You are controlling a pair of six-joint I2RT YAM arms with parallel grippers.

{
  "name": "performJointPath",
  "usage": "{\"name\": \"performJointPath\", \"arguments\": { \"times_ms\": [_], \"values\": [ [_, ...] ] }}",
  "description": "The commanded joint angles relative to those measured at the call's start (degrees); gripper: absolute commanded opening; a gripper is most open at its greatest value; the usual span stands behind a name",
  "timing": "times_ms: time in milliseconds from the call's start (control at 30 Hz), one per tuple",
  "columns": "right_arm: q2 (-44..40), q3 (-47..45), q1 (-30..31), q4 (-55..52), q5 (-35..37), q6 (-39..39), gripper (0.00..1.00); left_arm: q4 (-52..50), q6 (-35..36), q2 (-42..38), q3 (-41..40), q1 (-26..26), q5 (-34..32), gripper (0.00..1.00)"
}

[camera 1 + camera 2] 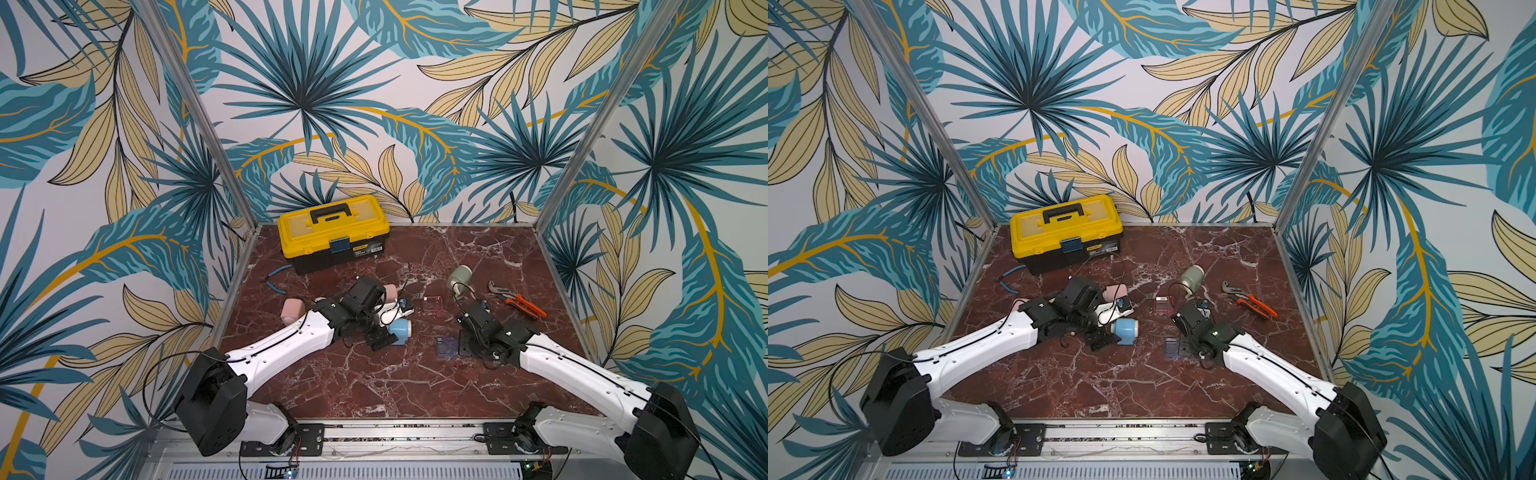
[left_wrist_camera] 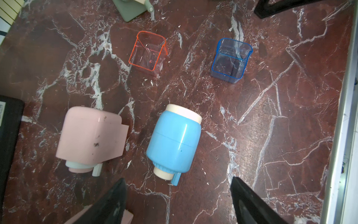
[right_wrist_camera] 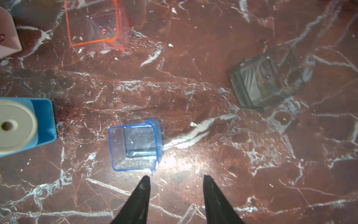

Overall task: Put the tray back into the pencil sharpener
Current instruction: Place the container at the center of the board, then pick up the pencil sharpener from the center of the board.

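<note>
A blue pencil sharpener (image 1: 400,330) (image 2: 174,141) stands upright on the marble table, crank end toward my left gripper (image 2: 178,182). That gripper is open and empty, just short of the sharpener. A clear blue tray (image 1: 446,347) (image 3: 135,144) stands apart to the sharpener's right, mouth up. My right gripper (image 3: 176,176) is open and empty, one fingertip close to the tray's corner. The sharpener's cream front face (image 3: 13,126) with its pencil hole faces toward the tray.
A clear red tray (image 2: 148,51) and a smoky grey tray (image 3: 267,81) lie nearby. Pink sharpeners (image 1: 291,309) (image 2: 91,135) and a green one (image 1: 459,277) sit around. A yellow toolbox (image 1: 332,232) stands at the back, orange pliers (image 1: 523,305) to the right, blue-handled cutters (image 1: 276,278) to the left.
</note>
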Motion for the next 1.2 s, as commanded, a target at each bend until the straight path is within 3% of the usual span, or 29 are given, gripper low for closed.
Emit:
{"name": "performJointPath", "arguments": {
  "times_ms": [0, 567, 867, 1167],
  "values": [
    [-3.1, -3.0, 0.1, -0.4, 1.1, 3.8, 0.47, 0.8, 5.3, 2.7, 2.8, 0.4, 0.1, 0.87],
    [-6.0, -5.5, 0.1, 1.2, -0.7, 6.0, 0.47, -0.2, 10.2, 14.0, 6.0, 2.2, 5.8, 0.87],
    [-4.1, -5.1, 0.1, 2.1, -1.9, 6.1, 0.47, -0.6, 13.0, 17.3, 7.3, 2.0, 7.9, 0.76],
    [-1.7, -5.0, 0.2, 4.9, -3.9, 6.5, 0.47, -0.8, 14.0, 18.5, 7.5, 1.6, 9.4, 0.58]
  ]
}}
